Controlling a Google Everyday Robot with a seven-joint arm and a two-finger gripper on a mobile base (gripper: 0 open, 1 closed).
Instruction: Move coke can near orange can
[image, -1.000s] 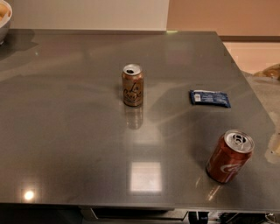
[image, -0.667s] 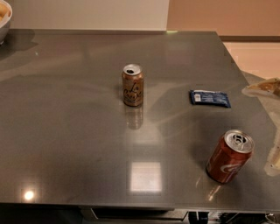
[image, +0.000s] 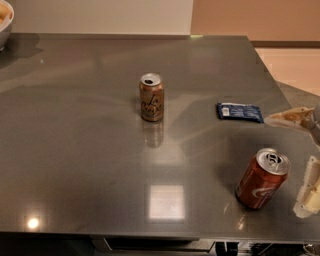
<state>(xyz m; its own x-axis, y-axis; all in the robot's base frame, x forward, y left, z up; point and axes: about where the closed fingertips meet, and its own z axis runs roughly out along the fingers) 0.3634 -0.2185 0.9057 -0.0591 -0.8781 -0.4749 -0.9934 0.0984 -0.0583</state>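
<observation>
**A:** Where did we find the coke can (image: 262, 178) relative to the orange can (image: 151, 98)?

**B:** Well apart from it. The orange can stood upright near the middle of the desk (image: 75, 150). The coke can stood far off to its right as we looked, and much closer to the near edge. Bare desk lay between the two.

**A:** And the hand (image: 299, 159)?

**B:** It was farther from the orange can again, at the right border of the view just beyond the coke can. We saw two pale fingers (image: 292, 117) spread wide with nothing between them. One reached in above the coke can and the other hung just beside its right flank. We could tell that the lower finger had not touched the can.

**A:** So how much of the job did we count as done?

**B:** None of the move itself. The coke can was not gripped or lifted, and it was nowhere near the orange can. We judged it to be the approach stage. What was left was to close around the coke can, carry it across and set it down beside the orange can.

**A:** Was anything in the way?

**B:** A flat blue packet (image: 240, 112) lay to the right of the orange can. We thought a carry might pass near it.
</observation>
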